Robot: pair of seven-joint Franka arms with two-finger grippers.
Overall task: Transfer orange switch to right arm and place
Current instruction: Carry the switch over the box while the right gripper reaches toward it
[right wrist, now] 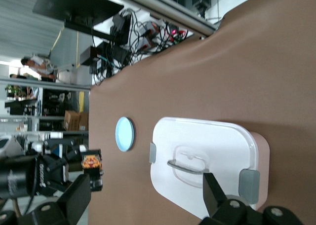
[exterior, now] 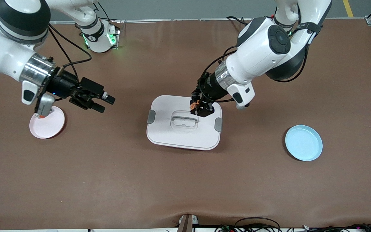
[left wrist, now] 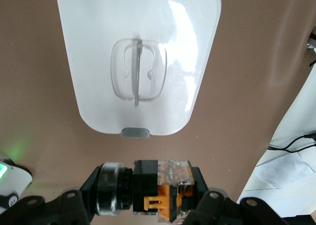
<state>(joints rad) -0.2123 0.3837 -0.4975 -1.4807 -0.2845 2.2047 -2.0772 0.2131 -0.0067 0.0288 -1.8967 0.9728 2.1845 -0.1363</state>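
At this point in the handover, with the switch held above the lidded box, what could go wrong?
1. The left claw is shut on the orange switch over the white lidded box. The switch is tiny, so the right claw may find little free surface to grip.
2. A slip during the transfer would likely drop the switch onto the lid, where it could bounce off.
3. The right claw, open above the table beside the pink plate, must close in on the left one; the fingers could collide.

box point(exterior: 185, 135) mid-table | switch point(exterior: 194, 104) over box | plates point(exterior: 304, 142) at both ends
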